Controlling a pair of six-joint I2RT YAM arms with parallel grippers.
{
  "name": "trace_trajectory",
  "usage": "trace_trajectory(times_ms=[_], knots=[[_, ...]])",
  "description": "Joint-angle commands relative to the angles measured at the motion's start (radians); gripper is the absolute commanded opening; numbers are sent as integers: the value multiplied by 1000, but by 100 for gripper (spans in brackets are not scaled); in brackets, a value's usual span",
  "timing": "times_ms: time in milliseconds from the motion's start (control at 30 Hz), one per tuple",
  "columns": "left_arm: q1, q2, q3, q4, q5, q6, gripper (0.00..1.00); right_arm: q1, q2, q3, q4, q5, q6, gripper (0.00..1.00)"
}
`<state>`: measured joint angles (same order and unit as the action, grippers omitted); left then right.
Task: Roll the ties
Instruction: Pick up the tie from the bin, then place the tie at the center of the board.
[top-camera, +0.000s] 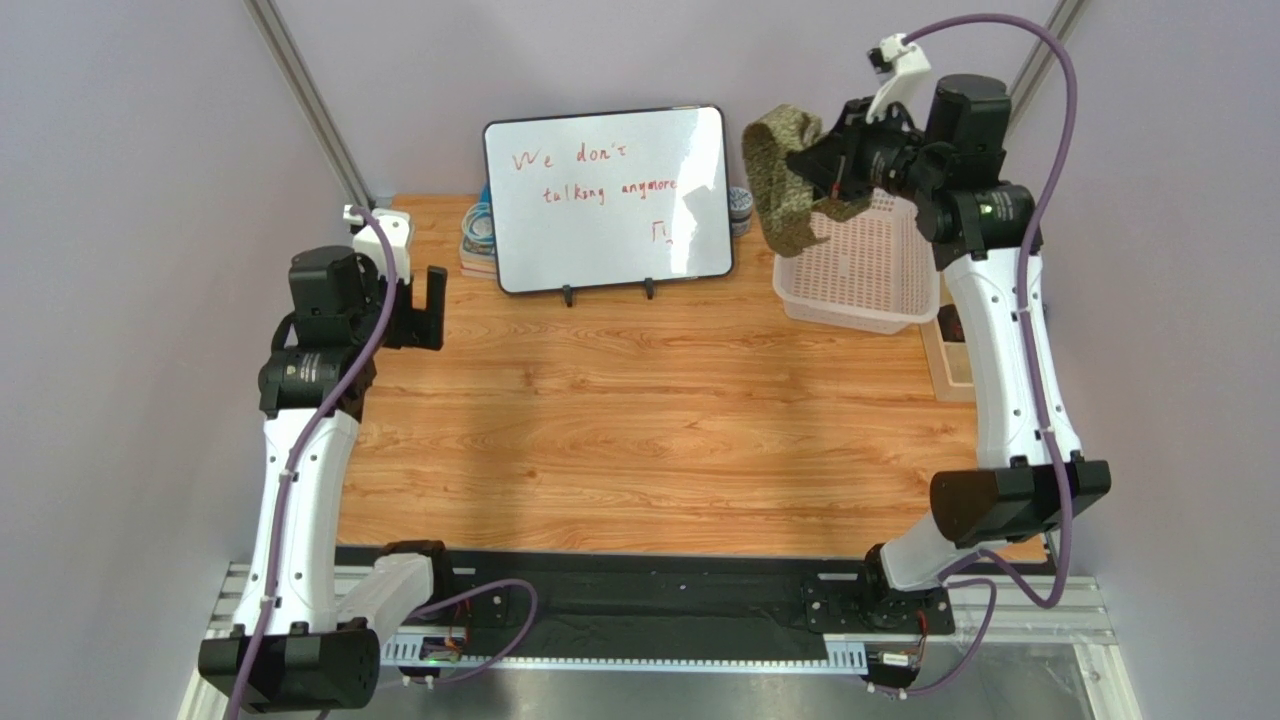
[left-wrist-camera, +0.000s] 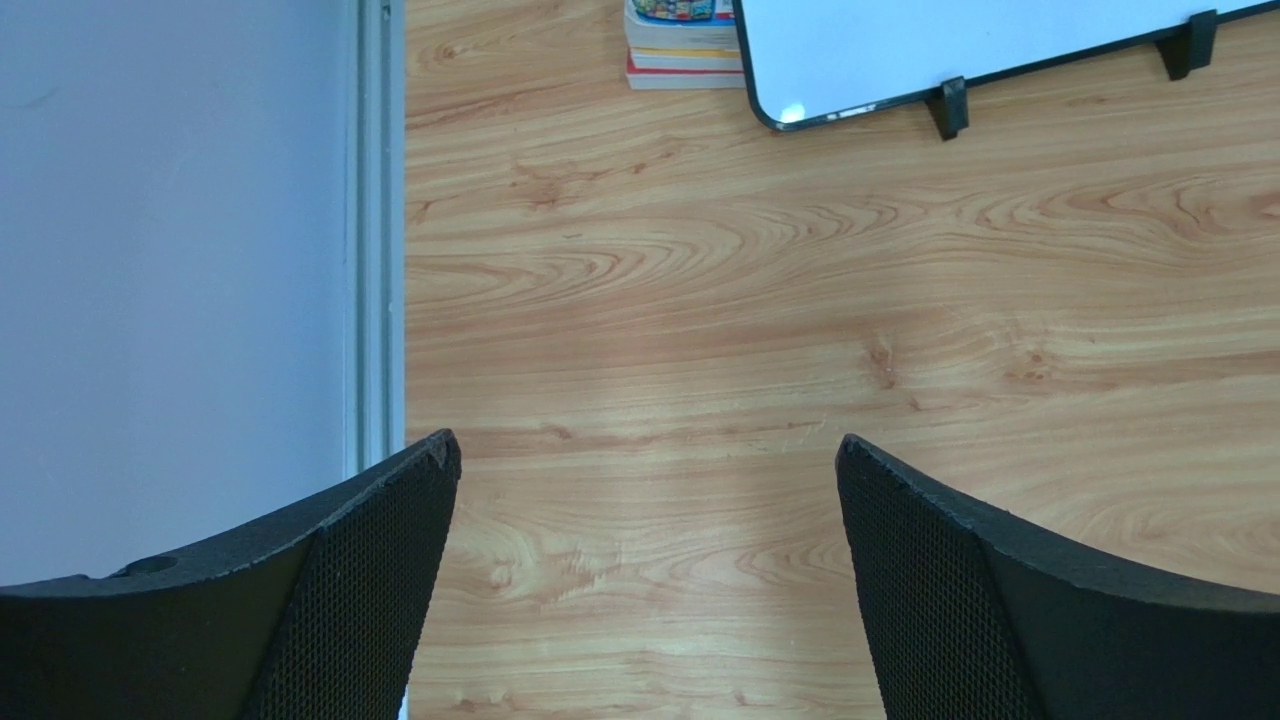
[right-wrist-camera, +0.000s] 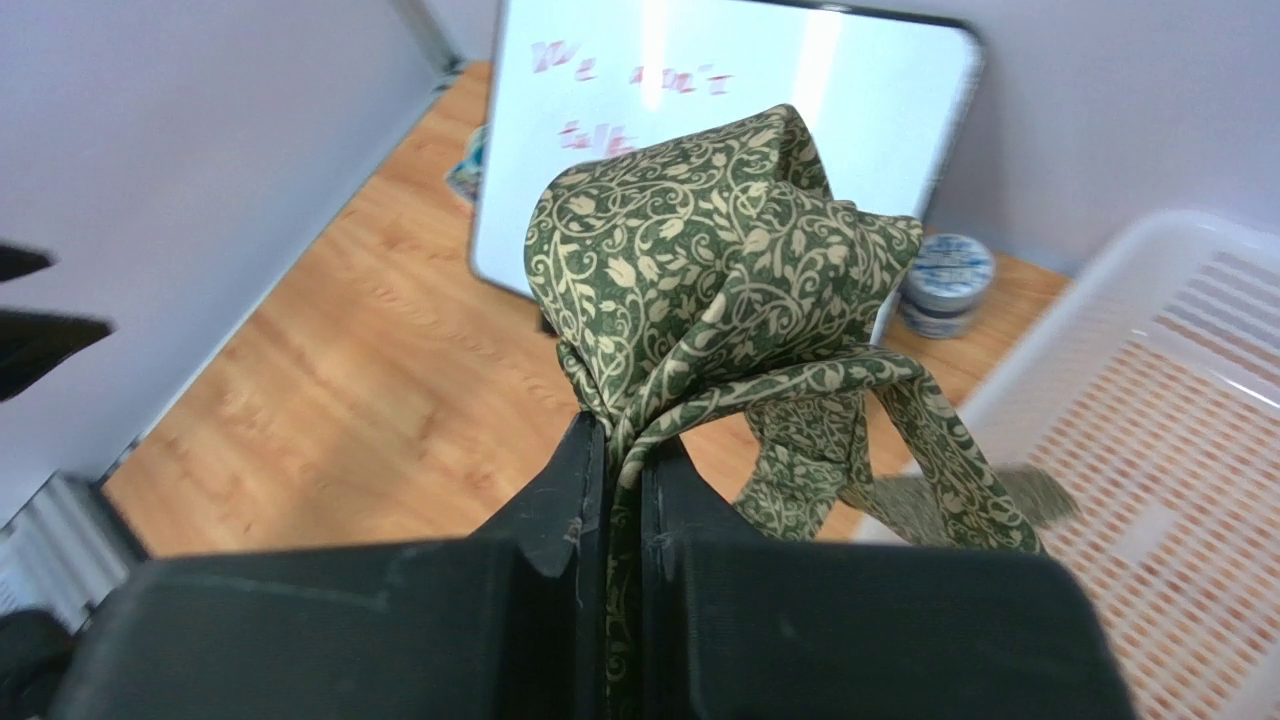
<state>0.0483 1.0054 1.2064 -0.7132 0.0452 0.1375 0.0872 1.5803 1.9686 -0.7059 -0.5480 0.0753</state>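
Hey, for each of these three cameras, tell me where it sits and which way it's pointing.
Top external: above and behind the robot, looking down at the table; left arm and right arm show, bases at the bottom.
Left wrist: on the left wrist, looking down at bare wood; its open left fingers frame the bottom.
Right wrist: on the raised right wrist, looking along the shut right fingers at the tie they pinch.
Shared: the whiteboard shows in all three; the basket in top and right wrist.

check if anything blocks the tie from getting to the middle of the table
Nothing visible does. The right gripper holds the tie lifted by the basket; only the whiteboard stands close beside the way to the table middle.
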Motion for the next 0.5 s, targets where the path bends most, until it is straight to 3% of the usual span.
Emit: trace_trajectory(times_ms=[0, 233, 467], knots=[[5, -54, -18, 17, 47, -22, 99, 129, -98, -72, 10, -59, 1, 0], [5, -151, -53, -20, 114, 5, 99, 279, -198, -310, -113, -38, -305, 0], [5, -221, -93, -84, 186, 50, 100, 416, -142, -461, -167, -105, -553, 0]])
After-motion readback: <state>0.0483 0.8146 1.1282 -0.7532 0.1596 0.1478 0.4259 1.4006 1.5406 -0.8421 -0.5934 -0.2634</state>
